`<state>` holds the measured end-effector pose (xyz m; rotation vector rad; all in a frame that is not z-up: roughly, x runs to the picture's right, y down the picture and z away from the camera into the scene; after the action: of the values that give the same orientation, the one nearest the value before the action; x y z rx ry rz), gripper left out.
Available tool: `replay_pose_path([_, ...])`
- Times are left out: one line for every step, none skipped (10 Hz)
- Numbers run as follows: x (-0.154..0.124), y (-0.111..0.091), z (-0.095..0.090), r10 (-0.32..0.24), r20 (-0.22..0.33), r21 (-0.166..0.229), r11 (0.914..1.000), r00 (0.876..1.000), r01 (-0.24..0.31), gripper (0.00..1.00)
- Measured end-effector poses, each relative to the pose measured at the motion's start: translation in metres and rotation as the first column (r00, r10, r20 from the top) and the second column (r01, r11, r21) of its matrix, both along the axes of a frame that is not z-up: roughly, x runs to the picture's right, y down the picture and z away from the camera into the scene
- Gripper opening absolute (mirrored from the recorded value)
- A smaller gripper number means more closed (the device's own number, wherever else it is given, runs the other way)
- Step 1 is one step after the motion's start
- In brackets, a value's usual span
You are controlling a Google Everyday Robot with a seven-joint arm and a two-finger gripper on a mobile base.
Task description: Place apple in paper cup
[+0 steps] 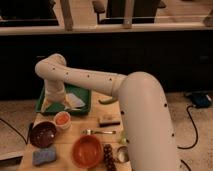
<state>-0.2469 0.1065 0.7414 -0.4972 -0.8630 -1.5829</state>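
The apple is a small orange-red fruit that sits inside the short white paper cup, filling its mouth. The cup stands on the wooden table just in front of the green tray. My gripper hangs at the end of the white arm over the tray's left part, a little above and behind the cup, apart from the apple. Nothing shows in its grasp.
A dark purple-brown bowl stands left of the cup, with a blue sponge in front. An orange bowl, a spoon, a black bar, a metal cup and a white cloth in the tray are nearby.
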Motion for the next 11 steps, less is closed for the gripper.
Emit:
replay_pose_path([-0.0006,-0.0004,0.0000,0.003,0.005,0.002,1.0000,1.000,-0.003,0.80])
replay_pose_path([-0.0016,-0.0003,0.0002,0.005,0.011,0.004,1.0000,1.000,-0.005,0.80])
replay_pose_path([-0.0036,0.0001,-0.0003,0.003,0.017,0.005,1.0000,1.000,-0.003,0.80])
replay_pose_path([-0.0031,0.0000,0.0000,0.003,0.019,0.006,1.0000,1.000,-0.003,0.80])
replay_pose_path([-0.0028,-0.0001,0.0001,0.003,0.022,0.007,1.0000,1.000,-0.003,0.80])
replay_pose_path([-0.0031,0.0009,0.0004,0.002,0.024,0.006,1.0000,1.000,-0.002,0.80])
replay_pose_path([-0.0031,0.0006,0.0003,0.003,0.024,0.007,1.0000,1.000,-0.003,0.80])
replay_pose_path([-0.0030,0.0006,0.0004,0.003,0.024,0.006,1.0000,1.000,-0.003,0.80])
replay_pose_path([-0.0034,0.0007,0.0001,0.002,0.024,0.006,1.0000,1.000,-0.003,0.80])
replay_pose_path([-0.0034,0.0007,0.0000,0.003,0.024,0.006,1.0000,1.000,-0.003,0.80])
replay_pose_path([-0.0033,0.0007,0.0001,0.003,0.024,0.006,1.0000,1.000,-0.003,0.80])
